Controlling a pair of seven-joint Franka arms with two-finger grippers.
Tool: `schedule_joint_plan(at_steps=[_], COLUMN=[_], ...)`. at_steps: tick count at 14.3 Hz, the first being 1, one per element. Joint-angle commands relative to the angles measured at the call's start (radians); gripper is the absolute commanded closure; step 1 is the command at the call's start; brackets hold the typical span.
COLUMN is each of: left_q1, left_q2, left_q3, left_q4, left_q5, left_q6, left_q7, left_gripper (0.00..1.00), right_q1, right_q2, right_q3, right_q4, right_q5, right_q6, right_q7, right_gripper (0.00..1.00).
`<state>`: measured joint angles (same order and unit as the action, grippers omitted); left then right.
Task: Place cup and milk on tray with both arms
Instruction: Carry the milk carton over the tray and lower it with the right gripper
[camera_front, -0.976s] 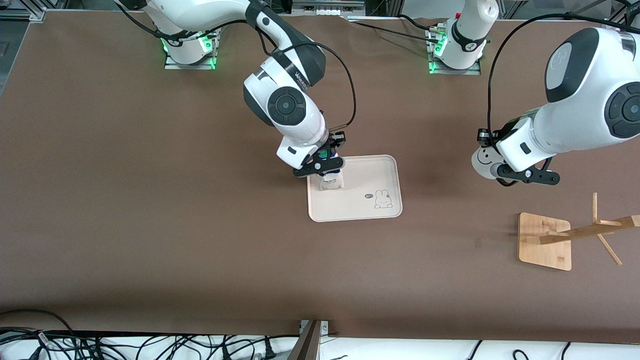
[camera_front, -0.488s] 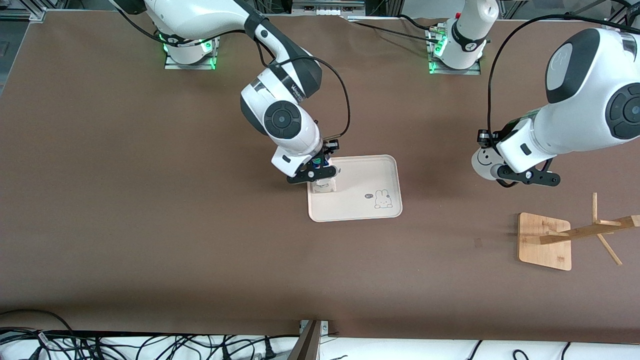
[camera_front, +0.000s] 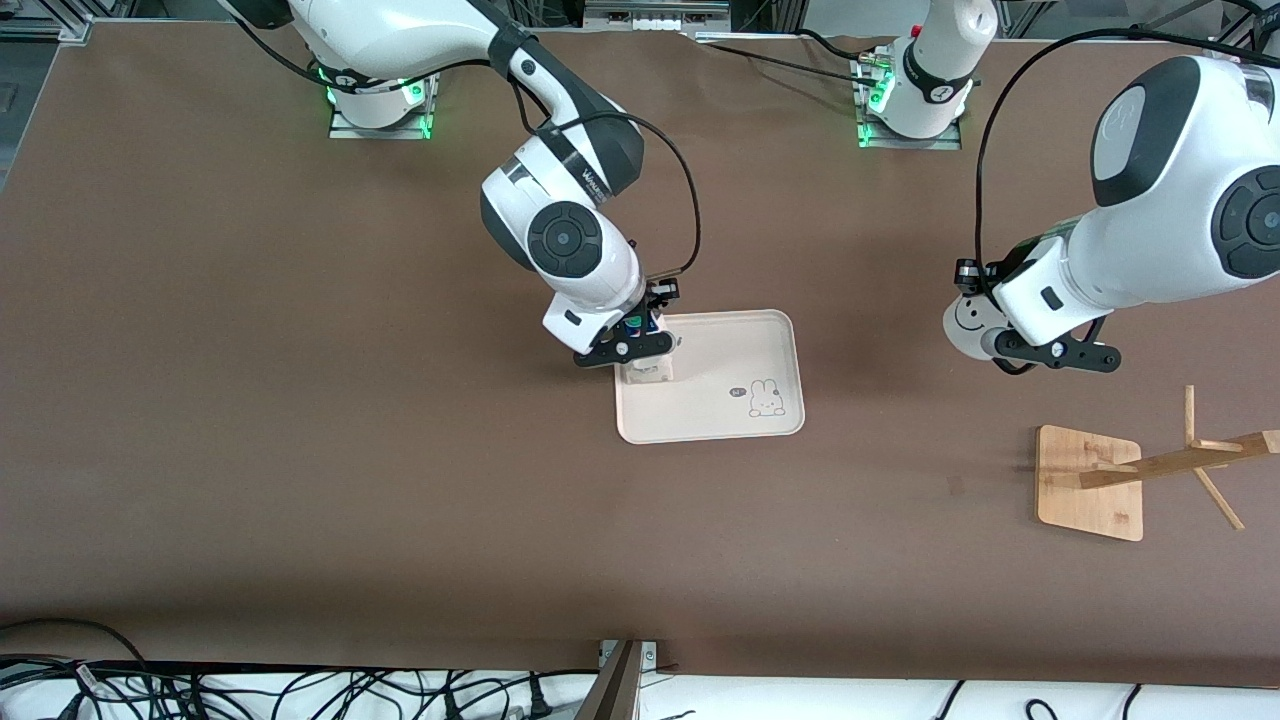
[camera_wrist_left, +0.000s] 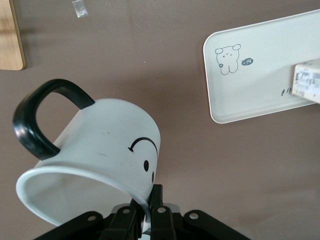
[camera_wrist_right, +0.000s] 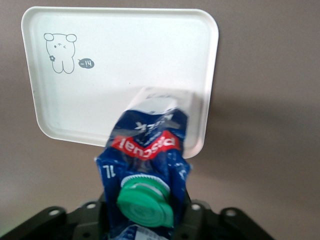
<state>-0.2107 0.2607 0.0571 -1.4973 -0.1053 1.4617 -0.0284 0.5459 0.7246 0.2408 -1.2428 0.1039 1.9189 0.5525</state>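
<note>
The cream tray (camera_front: 745, 345) with the bunny drawing lies mid-table. On its corner toward the right arm's end stands the blue milk carton (camera_front: 648, 371), green cap up (camera_wrist_right: 145, 197). My right gripper (camera_front: 632, 345) is around the carton's top, fingers against its sides. In the right wrist view the milk (camera_wrist_right: 147, 145) rests on the tray (camera_wrist_right: 120, 65) and fills my right gripper (camera_wrist_right: 145, 212). My left gripper (camera_front: 992, 343) is shut on the rim of the white smiley cup (camera_front: 962, 322), holding it tilted over bare table toward the left arm's end. The cup (camera_wrist_left: 110, 135) hangs from my left gripper (camera_wrist_left: 148, 212).
A wooden mug stand (camera_front: 1090, 483) with slanted pegs sits nearer the front camera than the cup, toward the left arm's end. The left wrist view also shows the tray (camera_wrist_left: 260, 60), the carton (camera_wrist_left: 307, 82) and a corner of the stand's base (camera_wrist_left: 10, 35).
A second ago the right gripper shifted the milk slightly toward the right arm's end of the tray; it is now opening. The left arm and cup have not moved.
</note>
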Motion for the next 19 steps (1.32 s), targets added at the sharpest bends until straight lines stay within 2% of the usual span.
schedule_joint_plan(at_steps=[1,9,12,17,19], left_q1=[0.002,0.002,-0.004,-0.012,-0.025], left_q2=[0.02,0.028,0.046,0.097,0.127], left_q3=[0.004,0.004,0.001,-0.003,-0.003], left_q4=[0.042,0.042,0.043,0.077,0.077], left_q5=[-0.027,-0.027,-0.027,-0.062,-0.088], left_q6=[-0.029,-0.029,-0.03,-0.043,-0.041], left_q7=[-0.005,-0.004,-0.005,-0.005,-0.007], left_gripper=[1.0,1.0,1.0,1.0,1.0], right_q1=[-0.003,0.003,0.003,0.003,0.003], right_q2=[-0.001,-0.011,-0.085,-0.241,-0.298], right_q3=[0.005,0.005,0.002,-0.058,-0.13], right_q4=[-0.006,-0.006,-0.006,-0.001,-0.001], right_q5=[0.011,0.01,0.0,-0.001,-0.004], right_q6=[0.003,0.014,-0.007,-0.136,-0.187], right_q7=[0.017,0.065,0.15,0.187,0.185], right_gripper=[0.0,0.0,0.0,0.0,0.0])
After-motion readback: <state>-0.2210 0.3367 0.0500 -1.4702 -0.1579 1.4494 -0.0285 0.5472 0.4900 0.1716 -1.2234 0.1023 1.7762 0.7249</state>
